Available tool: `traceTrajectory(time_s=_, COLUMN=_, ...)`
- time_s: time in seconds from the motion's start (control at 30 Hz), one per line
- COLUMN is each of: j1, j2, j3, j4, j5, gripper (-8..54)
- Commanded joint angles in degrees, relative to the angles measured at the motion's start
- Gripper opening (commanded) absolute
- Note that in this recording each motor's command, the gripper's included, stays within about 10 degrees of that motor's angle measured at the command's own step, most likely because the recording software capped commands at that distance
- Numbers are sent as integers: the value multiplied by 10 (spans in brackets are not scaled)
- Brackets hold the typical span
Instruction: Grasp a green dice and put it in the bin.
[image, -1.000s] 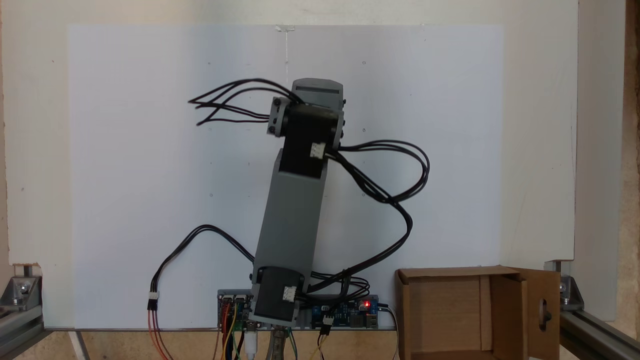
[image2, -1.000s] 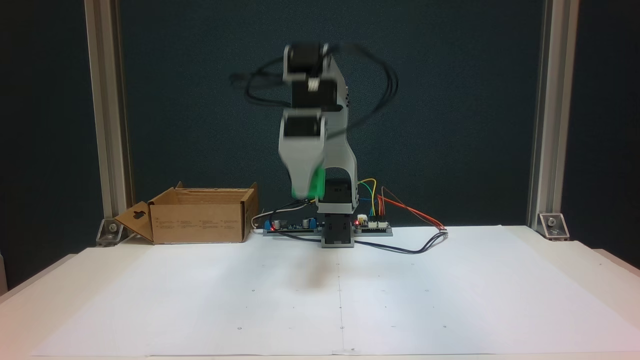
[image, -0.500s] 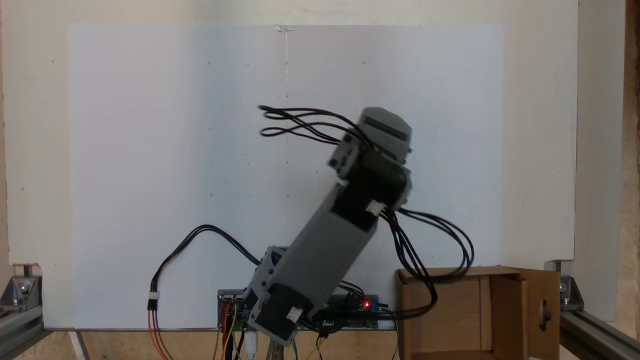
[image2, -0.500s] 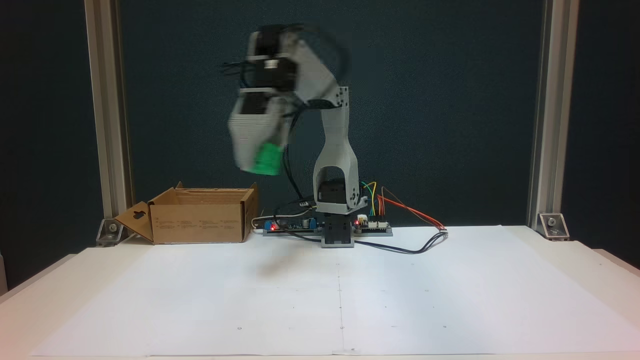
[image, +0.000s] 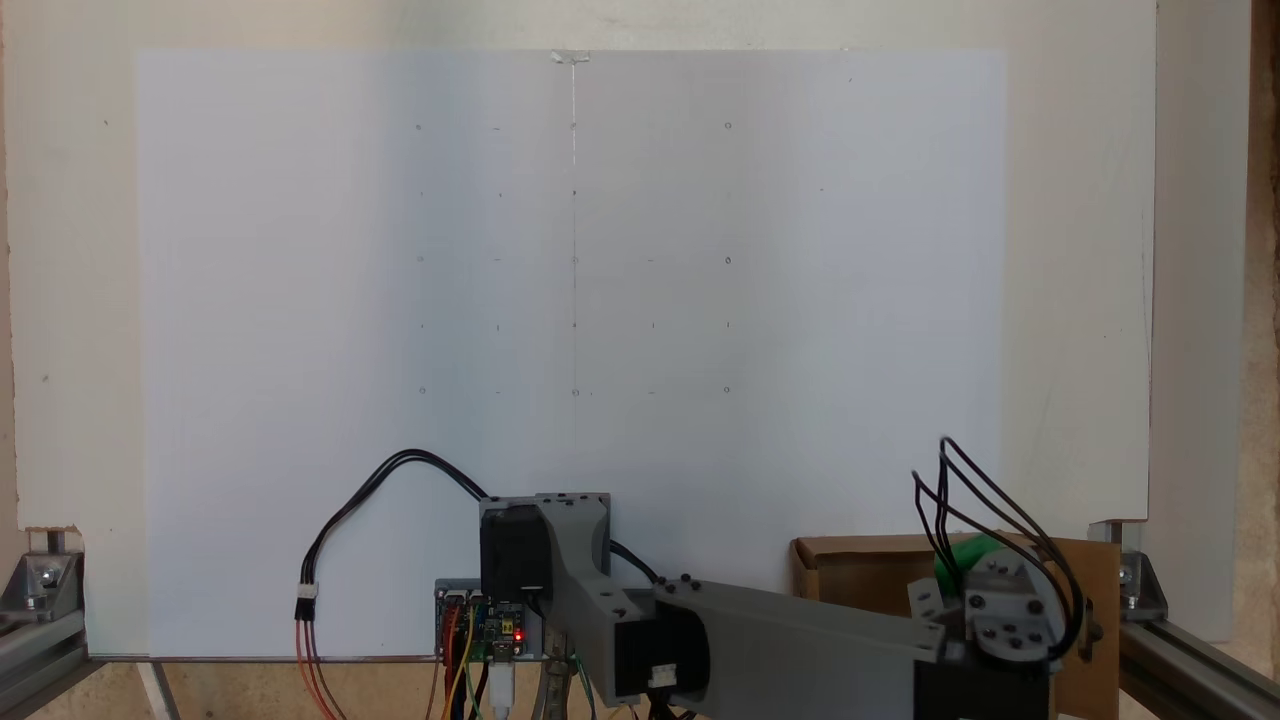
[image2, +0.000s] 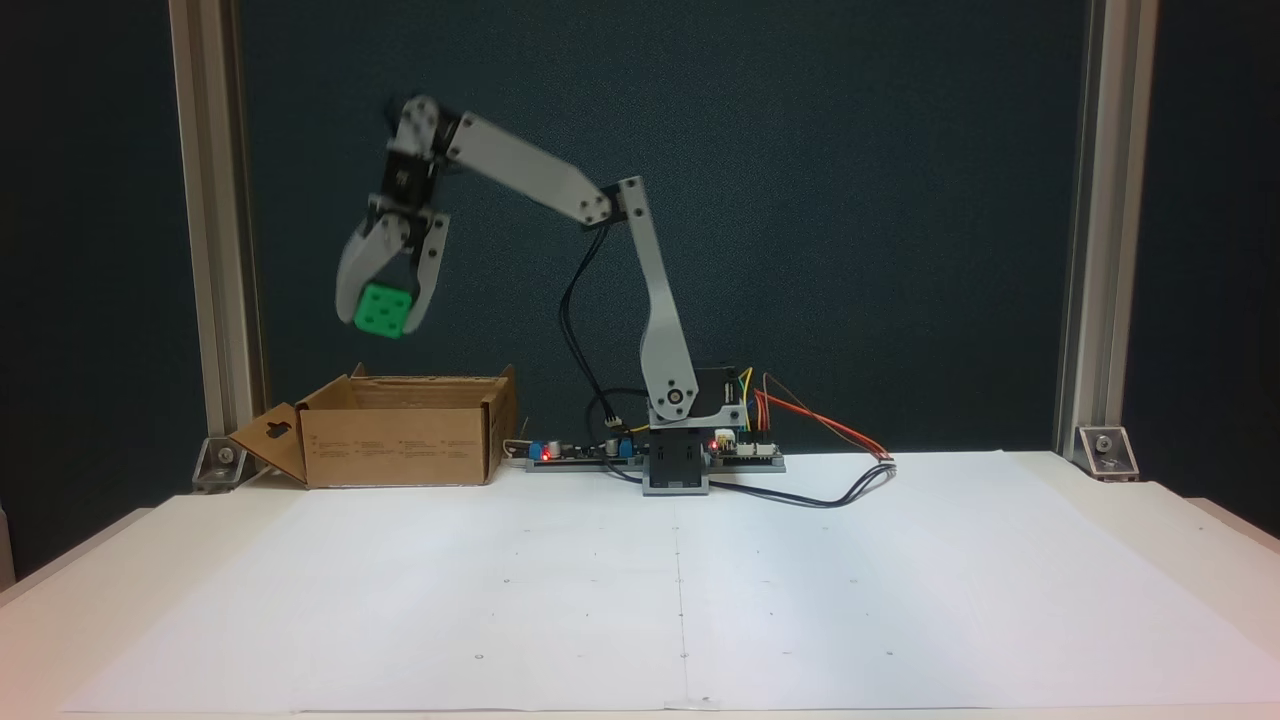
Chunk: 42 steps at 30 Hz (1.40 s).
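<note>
The green dice (image2: 381, 309) hangs in the air, pinched between the two grey fingers of my gripper (image2: 383, 318), which is shut on it. It hovers well above the open top of the bin (image2: 400, 443), a brown cardboard box with upright flaps at the table's back left in a fixed view. In the other fixed view, from above, my arm lies across the bin (image: 860, 570) at the lower right, and a sliver of the green dice (image: 968, 551) shows beside the wrist; the fingers are hidden under the wrist there.
A white paper sheet (image2: 680, 590) covers the table in front of the arm's base (image2: 676, 470). Circuit boards with coloured wires (image2: 745, 450) sit beside the base. Aluminium frame posts (image2: 215, 240) stand at both back corners, the left one close beside the bin.
My arm has swung from the table's middle over to the bin, carrying the green dice, and now stretches out with the dice above the box.
</note>
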<state>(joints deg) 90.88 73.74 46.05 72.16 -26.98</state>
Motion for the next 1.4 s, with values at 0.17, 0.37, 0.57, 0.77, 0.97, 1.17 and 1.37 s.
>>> traceTrajectory(time_s=0.17, j1=139, j2=-67, j3=-29, j4=-61, j5=-74, gripper=120)
traceTrajectory(time_s=0.37, j1=177, j2=-105, j3=-29, j4=-51, j5=-83, gripper=120)
traceTrajectory(time_s=0.57, j1=183, j2=-118, j3=-24, j4=-8, j5=-85, gripper=120)
traceTrajectory(time_s=0.77, j1=182, j2=-134, j3=-6, j4=-10, j5=-84, gripper=327)
traceTrajectory(time_s=0.97, j1=174, j2=-139, j3=-5, j4=-18, j5=-83, gripper=446)
traceTrajectory(time_s=1.17, j1=93, j2=-71, j3=-8, j4=-62, j5=-5, gripper=446)
traceTrajectory(time_s=1.37, j1=-91, j2=46, j3=-11, j4=-60, j5=150, gripper=438)
